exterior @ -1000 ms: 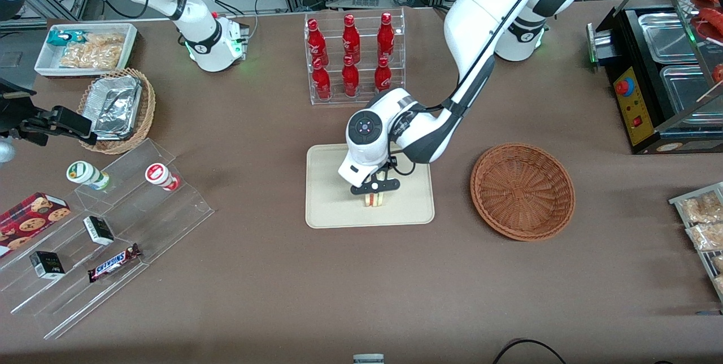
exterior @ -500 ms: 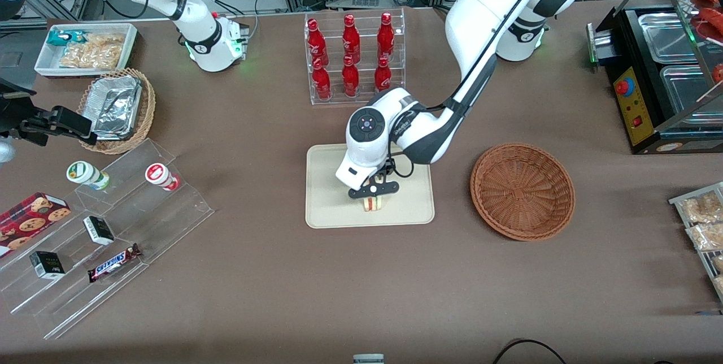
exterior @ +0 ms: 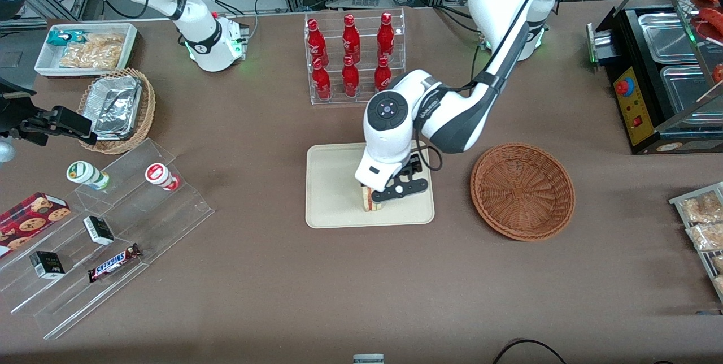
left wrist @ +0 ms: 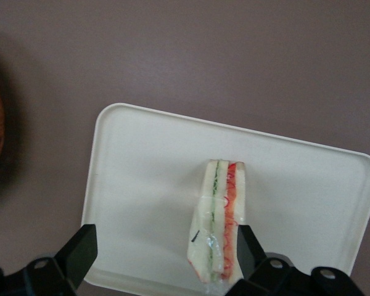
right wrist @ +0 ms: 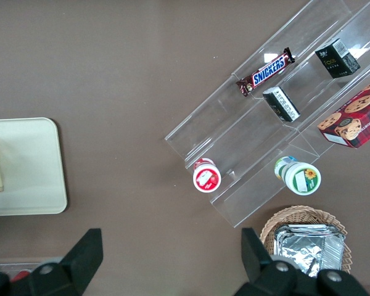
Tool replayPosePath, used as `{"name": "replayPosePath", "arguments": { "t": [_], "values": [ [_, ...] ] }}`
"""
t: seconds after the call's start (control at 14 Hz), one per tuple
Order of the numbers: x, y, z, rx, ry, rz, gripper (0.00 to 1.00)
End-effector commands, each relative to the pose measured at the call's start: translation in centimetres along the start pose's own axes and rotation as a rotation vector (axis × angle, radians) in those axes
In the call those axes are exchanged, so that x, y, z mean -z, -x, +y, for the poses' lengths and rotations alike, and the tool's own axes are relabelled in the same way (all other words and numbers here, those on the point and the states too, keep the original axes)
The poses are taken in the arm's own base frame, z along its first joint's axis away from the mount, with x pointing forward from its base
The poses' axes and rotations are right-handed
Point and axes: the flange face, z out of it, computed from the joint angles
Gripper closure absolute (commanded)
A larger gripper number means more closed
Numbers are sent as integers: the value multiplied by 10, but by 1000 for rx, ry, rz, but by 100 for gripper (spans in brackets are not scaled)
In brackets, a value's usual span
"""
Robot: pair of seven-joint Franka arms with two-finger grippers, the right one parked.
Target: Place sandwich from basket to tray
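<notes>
While the sandwich (exterior: pixel 368 200) stands on the tray (exterior: pixel 330 183), the gripper (exterior: pixel 399 190) rises well above, fingers (left wrist: pixel 81 250) spread, partly hiding it; basket (exterior: pixel 523 191) empty.

Cream tray (exterior: pixel 333 183), red-and-green-striped sandwich (left wrist: pixel 217 225), reddish-brown basket (exterior: pixel 522 191), black gripper (left wrist: pixel 163 250)

A high front camera looks steeply down over the whole desk (exterior: pixel 271 307). The left wrist camera looks straight down, close, sharing the tray (exterior: pixel 333 183) (left wrist: pixel 148 179) near centre.

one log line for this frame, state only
sandwich: on tray, upright | gripper: open, above sandwich | basket: empty
</notes>
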Motion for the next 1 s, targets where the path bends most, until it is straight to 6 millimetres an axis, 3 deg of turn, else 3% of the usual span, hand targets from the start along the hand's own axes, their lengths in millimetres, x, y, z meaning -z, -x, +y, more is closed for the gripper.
{"name": "replayPosePath", "arguments": {
  "t": [0.0, 0.07, 0.43, 0.57, 0.71, 0.93],
  "values": [
    [11, -11, -42, -10, -51, -4, 0],
    [14, -12, -56, -34, -35, -38, 0],
    [42, -53, -169, -167, 14, -148, 0],
    [67, -68, -218, -220, 13, -207, 0],
    [94, -75, -254, -248, 26, -220, 0],
    [139, -72, -303, -327, 52, -227, 0]
  ]
}}
